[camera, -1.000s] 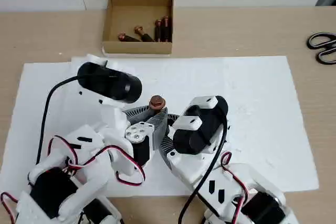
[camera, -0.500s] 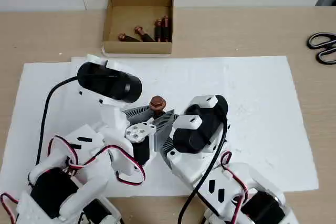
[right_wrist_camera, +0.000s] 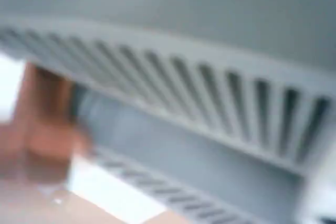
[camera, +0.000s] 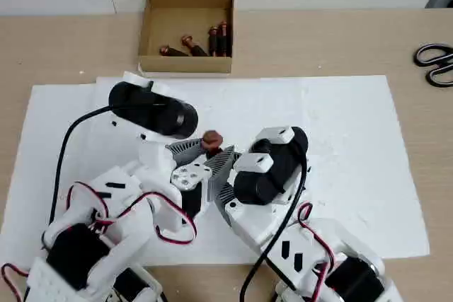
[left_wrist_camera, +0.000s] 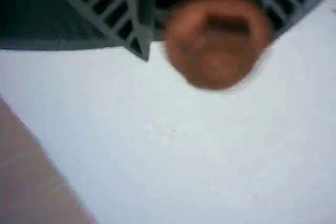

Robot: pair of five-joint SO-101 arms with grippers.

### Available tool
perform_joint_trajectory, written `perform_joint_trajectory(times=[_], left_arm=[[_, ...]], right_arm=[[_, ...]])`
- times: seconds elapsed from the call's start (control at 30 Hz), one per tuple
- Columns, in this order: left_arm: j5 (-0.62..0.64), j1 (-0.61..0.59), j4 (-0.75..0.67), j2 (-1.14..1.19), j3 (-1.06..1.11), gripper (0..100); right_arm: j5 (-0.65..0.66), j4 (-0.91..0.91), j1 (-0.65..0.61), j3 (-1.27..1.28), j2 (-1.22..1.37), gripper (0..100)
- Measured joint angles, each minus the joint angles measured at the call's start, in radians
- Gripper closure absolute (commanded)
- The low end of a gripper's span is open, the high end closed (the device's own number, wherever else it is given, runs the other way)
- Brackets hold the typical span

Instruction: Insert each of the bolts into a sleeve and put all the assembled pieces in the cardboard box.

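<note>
High view: four assembled pieces sit in the cardboard box at 12 o'clock. Left gripper fingers clamp a bolt mid-sheet. Right gripper is alongside, grip unclear. Likely left: sleeve it, box it.

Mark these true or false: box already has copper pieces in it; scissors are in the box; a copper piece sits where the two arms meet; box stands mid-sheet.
1. The cardboard box already holds several copper pieces. True.
2. The scissors lie in the box. False: they lie on the bare table at its right edge, far from the box.
3. A single copper piece sits where the two arms meet, over the white sheet. True.
4. The box stands in the middle of the white sheet. False: it stands on the table at the sheet's far edge.
</note>
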Motion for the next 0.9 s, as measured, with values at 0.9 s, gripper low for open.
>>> perform_joint_trajectory(times=[0.9], left_arm=[[-0.035, -0.023, 0.005, 0.012, -0.077, 88]], right_arm=[[0.0, -0.012, -0.003, 0.032, -0.012, 99.5]])
